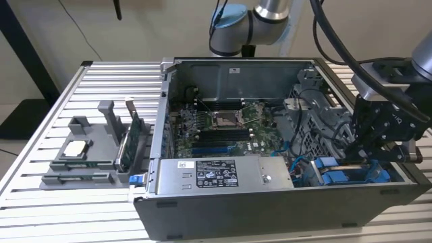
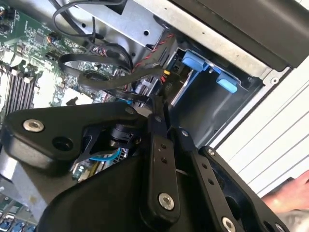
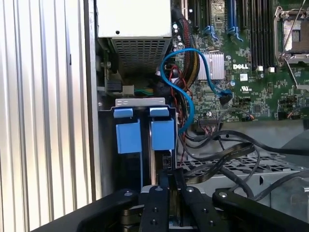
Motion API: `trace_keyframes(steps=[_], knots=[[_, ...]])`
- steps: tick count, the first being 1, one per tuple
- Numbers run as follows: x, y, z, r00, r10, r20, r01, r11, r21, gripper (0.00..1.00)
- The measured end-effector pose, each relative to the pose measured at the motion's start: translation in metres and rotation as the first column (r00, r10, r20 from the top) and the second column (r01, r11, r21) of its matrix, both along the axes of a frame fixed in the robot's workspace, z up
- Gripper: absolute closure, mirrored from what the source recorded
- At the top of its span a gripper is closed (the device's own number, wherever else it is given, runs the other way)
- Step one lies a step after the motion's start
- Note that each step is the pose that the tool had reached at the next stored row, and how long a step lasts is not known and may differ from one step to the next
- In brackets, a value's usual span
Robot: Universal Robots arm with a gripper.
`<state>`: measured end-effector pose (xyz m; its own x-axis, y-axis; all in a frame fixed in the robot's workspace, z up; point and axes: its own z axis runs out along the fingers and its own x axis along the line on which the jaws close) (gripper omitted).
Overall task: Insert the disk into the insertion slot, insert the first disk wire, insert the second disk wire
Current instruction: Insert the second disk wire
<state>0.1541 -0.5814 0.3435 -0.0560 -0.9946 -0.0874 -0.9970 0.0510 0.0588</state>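
The tool (image 1: 356, 161), clenched thin over the drive cage at the computer case's (image 1: 270, 212) corner, hovers above the disk (image 3: 162, 135) seated in its slot; it looks rigid, best handled by its blue frame.

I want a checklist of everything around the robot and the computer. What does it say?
Surface: ribbed metal table.
Job's things: blue caddies sit side by side in the drive cage.
Clutter: grey holder with parts on the exterior view's left.
Gripper: gripper down inside the open computer case, above the caddies; fingers close together.
Cables: blue cable and black cables loop over the motherboard.
Surroundings: power-supply box; wall behind.
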Motion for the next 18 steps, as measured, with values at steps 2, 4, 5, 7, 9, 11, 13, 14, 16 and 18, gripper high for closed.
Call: trace_keyframes(steps=[2, 4, 5, 7, 9, 11, 13, 14, 16, 18], knots=[[0.0000, -0.0008, -0.0004, 1.0000, 0.000, 0.0000, 0.000, 1.0000, 0.0007, 0.84], [0.0001, -0.0008, -0.0004, 1.0000, 0.000, 0.0000, 0.000, 1.0000, 0.0043, 0.84], [0.0001, -0.0009, -0.0003, 1.0000, 0.000, 0.0000, 0.000, 1.0000, 0.0078, 0.84], [0.0001, -0.0008, -0.0003, 1.0000, 0.000, 0.0000, 0.000, 0.9999, 0.0147, 0.84], [0.0000, -0.0008, -0.0003, 1.0000, 0.000, 0.0000, 0.000, 0.9998, 0.0211, 0.84], [0.0000, -0.0008, -0.0002, 1.0000, 0.000, 0.0000, 0.000, 0.9997, 0.0255, 0.84], [0.0001, -0.0009, -0.0005, 1.0000, 0.000, 0.0000, 0.000, 0.9996, 0.0287, 0.84], [0.0001, -0.0010, -0.0006, 1.0000, 0.000, 0.0000, 0.000, 0.9996, 0.0291, 0.84], [0.0002, -0.0014, -0.0008, 1.0000, 0.000, 0.0000, 0.000, 0.9996, 0.0296, 0.84], [0.0004, -0.0016, -0.0012, 1.0000, 0.000, 0.0000, 0.000, 0.9996, 0.0295, 0.84]])
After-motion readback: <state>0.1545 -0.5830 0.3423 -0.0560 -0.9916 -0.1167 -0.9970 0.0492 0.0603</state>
